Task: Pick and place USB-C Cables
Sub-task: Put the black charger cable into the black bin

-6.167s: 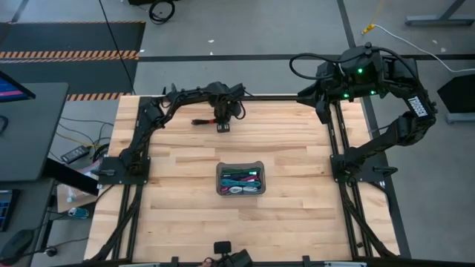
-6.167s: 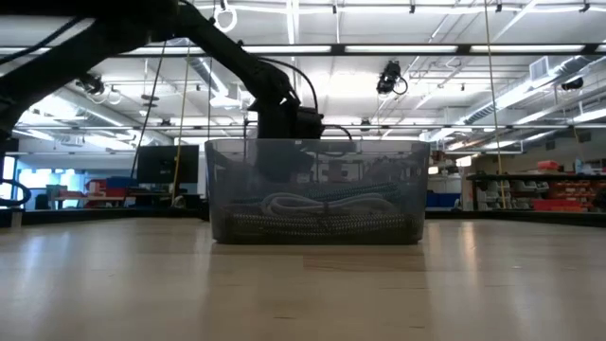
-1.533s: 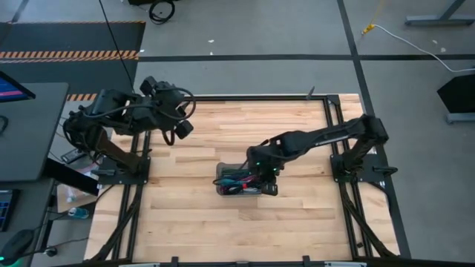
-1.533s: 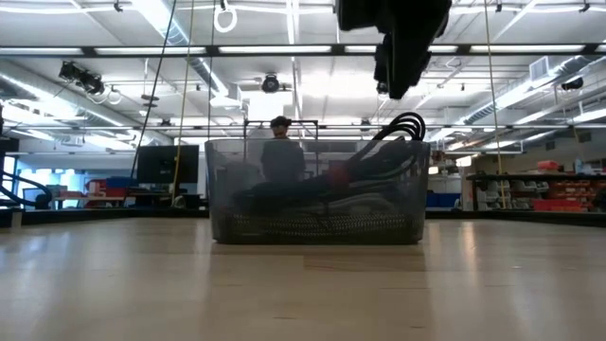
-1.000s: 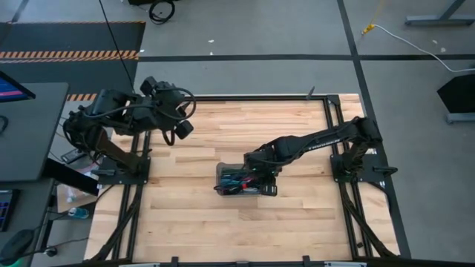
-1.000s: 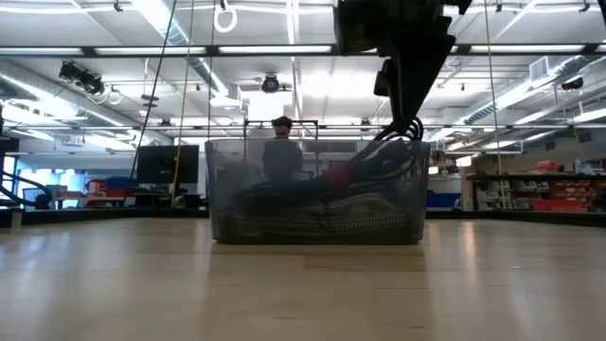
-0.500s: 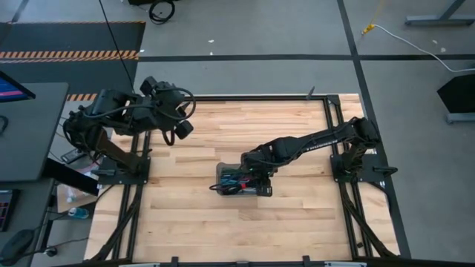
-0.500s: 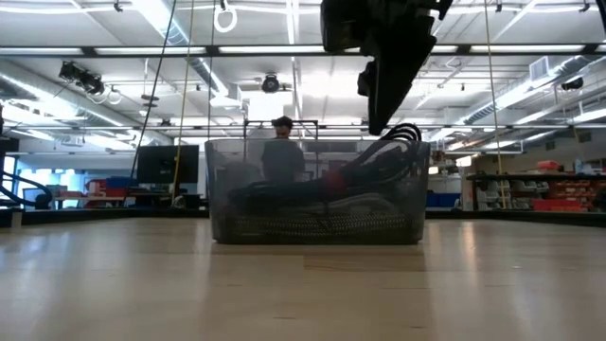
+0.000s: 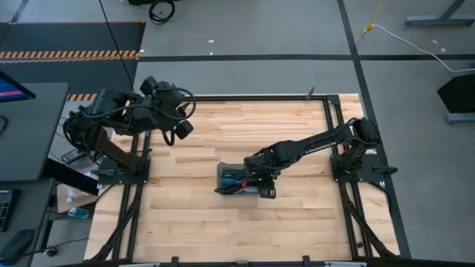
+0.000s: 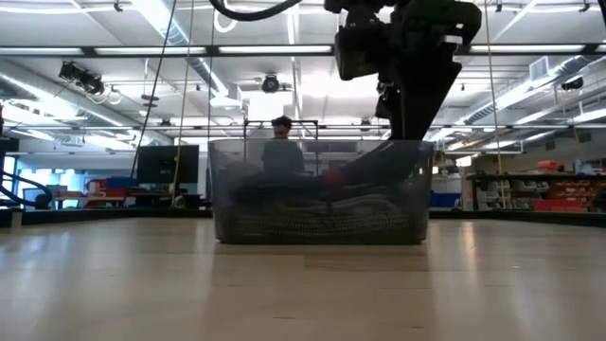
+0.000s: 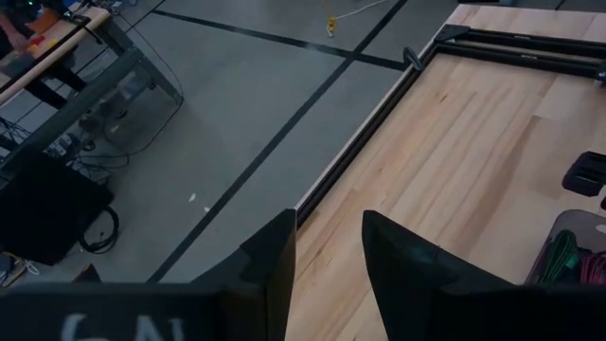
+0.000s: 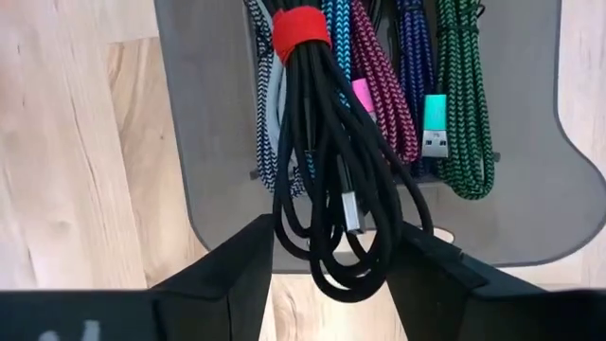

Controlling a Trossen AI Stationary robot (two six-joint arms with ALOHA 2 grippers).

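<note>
Spread apart, the jaws of the right gripper (image 12: 327,275) stand on either side of a black cable bundle (image 12: 331,170) bound by a red strap (image 12: 301,33); its looped end hangs between the fingers (image 12: 227,275), whether touching I cannot tell. The bundle's long axis runs straight away from the gripper, strap end farthest. The right arm stretches from its base across the wooden table (image 9: 297,215), wrist bent down over the translucent tray (image 9: 220,172). Beyond the black bundle, the other USB-C cables (image 12: 417,104), white, teal, maroon, purple and green, lie side by side in the tray, parallel to it. Left gripper (image 11: 327,275) waits folded at the table's far left corner, jaws apart, holding nothing.
</note>
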